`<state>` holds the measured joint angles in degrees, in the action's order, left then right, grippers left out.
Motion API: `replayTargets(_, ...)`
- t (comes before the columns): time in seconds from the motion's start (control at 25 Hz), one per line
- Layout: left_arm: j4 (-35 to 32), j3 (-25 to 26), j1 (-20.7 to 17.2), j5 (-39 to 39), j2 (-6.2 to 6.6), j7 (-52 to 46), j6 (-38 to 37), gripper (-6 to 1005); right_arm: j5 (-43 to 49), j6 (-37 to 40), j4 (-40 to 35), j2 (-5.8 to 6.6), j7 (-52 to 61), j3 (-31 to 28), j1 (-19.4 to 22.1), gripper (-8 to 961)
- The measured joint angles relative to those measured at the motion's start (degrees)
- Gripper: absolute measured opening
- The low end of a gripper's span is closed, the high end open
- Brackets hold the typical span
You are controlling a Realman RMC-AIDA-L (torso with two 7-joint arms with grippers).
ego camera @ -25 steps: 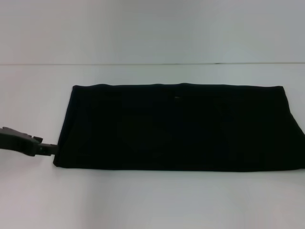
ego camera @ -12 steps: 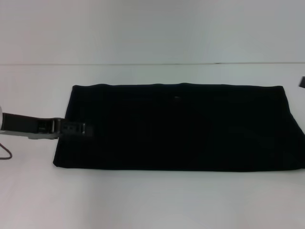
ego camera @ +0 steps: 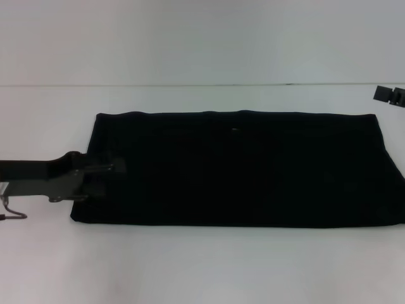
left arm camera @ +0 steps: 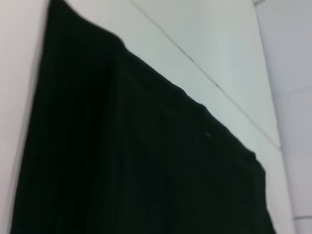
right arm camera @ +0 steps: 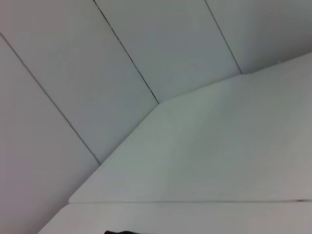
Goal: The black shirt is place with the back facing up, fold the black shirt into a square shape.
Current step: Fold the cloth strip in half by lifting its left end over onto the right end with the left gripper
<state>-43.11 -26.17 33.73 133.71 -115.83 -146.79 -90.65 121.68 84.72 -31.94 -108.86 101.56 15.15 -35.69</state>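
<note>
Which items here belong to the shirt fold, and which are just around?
In the job:
- black shirt, folded into a long band on the table
- left gripper, over the shirt's left end
- right gripper, beyond the shirt's far right corner

Just around:
- white table
- wire hook under the left arm

White table [ego camera: 202, 266] below a pale panelled wall [right arm camera: 122, 58] with dark seams

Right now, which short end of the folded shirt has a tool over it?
The end on the robot's left: the left tool reaches over that edge of the black shirt. The right tool sits apart, beyond the far right corner.
</note>
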Motion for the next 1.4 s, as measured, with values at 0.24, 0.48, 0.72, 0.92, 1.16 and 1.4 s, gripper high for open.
replayTargets(0.24,2.08,3.1,-1.47,0.74,0.23,-1.93,0.65,870,0.16,-2.68,0.03,-0.14,-0.29,4.71,-1.31,921)
replayTargets(0.48,3.08,2.86,-2.11,2.25,0.23,-2.26,0.52,869,0.21,-2.9,-0.51,0.06,-1.35,12.69,-2.03,921)
replayTargets(0.72,3.36,2.8,-2.42,5.65,0.05,-2.96,-0.14,869,0.31,2.37,-0.55,1.0,-4.47,19.22,-4.3,921)
replayTargets(0.92,4.39,2.99,-2.76,7.39,0.04,-3.12,1.13,869,0.39,3.3,-0.58,0.38,-5.01,21.12,-6.15,922)
replayTargets(1.16,4.76,2.86,-2.8,8.85,-0.01,-3.14,3.74,869,-0.07,2.87,-0.54,-0.83,-6.18,21.07,-7.1,922)
replayTargets(1.4,4.8,2.86,-2.16,8.94,0.35,-3.79,4.52,869,-0.27,2.77,-0.56,-1.32,-6.33,20.43,-7.19,921)
